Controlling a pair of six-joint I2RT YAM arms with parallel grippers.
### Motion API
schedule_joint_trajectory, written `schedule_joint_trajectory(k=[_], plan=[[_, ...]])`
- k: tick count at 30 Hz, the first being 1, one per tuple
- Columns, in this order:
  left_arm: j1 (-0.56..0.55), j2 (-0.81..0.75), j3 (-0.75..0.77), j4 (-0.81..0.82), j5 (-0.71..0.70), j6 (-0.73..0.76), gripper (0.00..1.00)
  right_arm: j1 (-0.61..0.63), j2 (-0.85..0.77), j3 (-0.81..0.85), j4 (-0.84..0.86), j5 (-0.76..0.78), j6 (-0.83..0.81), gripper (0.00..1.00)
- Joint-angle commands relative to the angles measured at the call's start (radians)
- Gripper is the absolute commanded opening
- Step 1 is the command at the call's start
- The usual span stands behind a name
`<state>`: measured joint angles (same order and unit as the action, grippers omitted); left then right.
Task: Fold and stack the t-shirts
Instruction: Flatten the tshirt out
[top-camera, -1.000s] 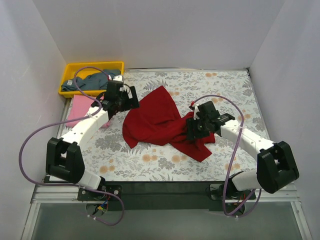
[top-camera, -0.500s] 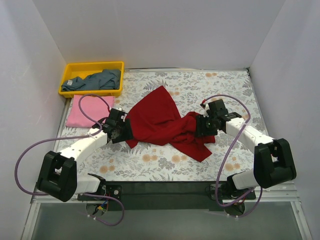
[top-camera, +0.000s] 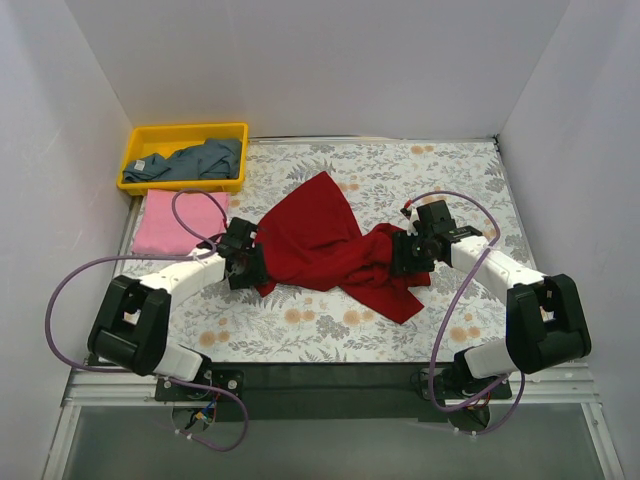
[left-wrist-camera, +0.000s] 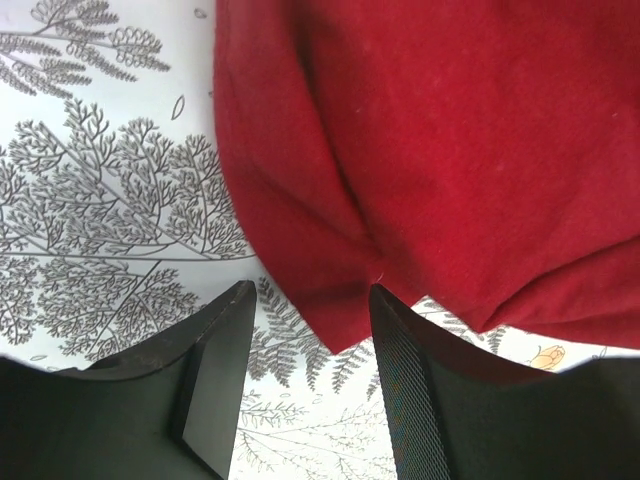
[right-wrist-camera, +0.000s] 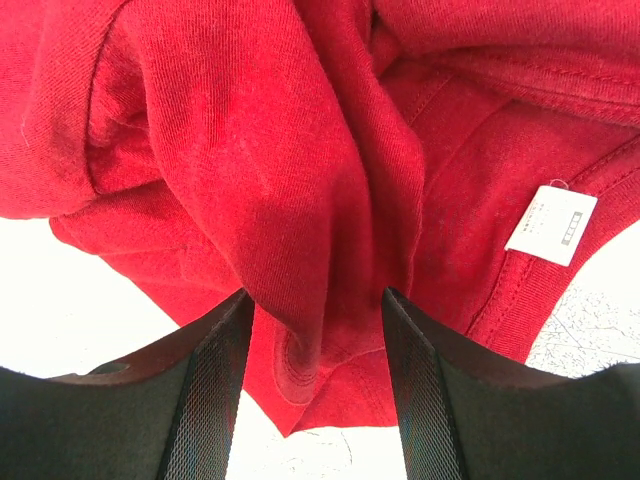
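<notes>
The large, crumpled dark red cloth t-shirt (top-camera: 315, 240) lies mid-way across the floral-print counter (top-camera: 330, 330). Your left end effector (left-wrist-camera: 305, 330) gapes around its near-left corner. Your right end effector (right-wrist-camera: 315, 340), also spread, brackets a bunched fold, seemingly 2 holds to pull it flat.

Three t-shirts: one dark red t-shirt (top-camera: 315, 240), one pink t-shirt (top-camera: 178, 222), one blue-grey t-shirt (top-camera: 195, 160); one yellow bin (top-camera: 185, 129); two grippers: left gripper (top-camera: 250, 270), right gripper (top-camera: 398, 256)
</notes>
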<state>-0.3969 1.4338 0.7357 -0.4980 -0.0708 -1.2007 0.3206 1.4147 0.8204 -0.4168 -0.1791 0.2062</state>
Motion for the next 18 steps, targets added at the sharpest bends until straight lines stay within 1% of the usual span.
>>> schedule_joint_trajectory(k=[1,4,8,9,10,13,14,16,17,18], plan=[[-0.01,0.019,0.022,0.026,-0.01,0.009,0.46,-0.006,0.009,-0.001,0.027,-0.013,0.001,0.51],[-0.02,0.054,0.033,0.027,-0.017,0.013,0.39,-0.005,0.01,-0.003,0.029,-0.007,0.009,0.51],[-0.043,0.096,0.041,0.026,-0.017,0.015,0.21,-0.005,0.009,-0.001,0.029,0.004,0.013,0.51],[-0.048,0.102,0.039,0.026,-0.014,0.016,0.05,-0.006,0.007,-0.001,0.027,0.009,0.016,0.51],[-0.048,0.1,0.039,0.024,-0.014,0.016,0.0,-0.005,0.007,-0.001,0.029,0.012,0.021,0.51],[-0.048,0.047,0.045,0.012,-0.04,0.016,0.0,-0.005,0.009,0.002,0.029,0.026,0.022,0.51],[-0.048,0.025,0.05,0.001,-0.052,0.016,0.0,-0.005,0.015,0.005,0.029,0.036,0.022,0.5],[-0.046,-0.024,0.071,-0.028,-0.09,0.02,0.0,-0.008,0.026,0.008,0.027,0.061,0.021,0.38],[-0.048,-0.036,0.079,-0.039,-0.102,0.024,0.0,-0.009,0.032,0.014,0.024,0.072,0.022,0.17],[-0.042,-0.048,0.088,-0.05,-0.136,0.029,0.0,-0.018,0.032,0.019,0.018,0.087,0.024,0.07]])
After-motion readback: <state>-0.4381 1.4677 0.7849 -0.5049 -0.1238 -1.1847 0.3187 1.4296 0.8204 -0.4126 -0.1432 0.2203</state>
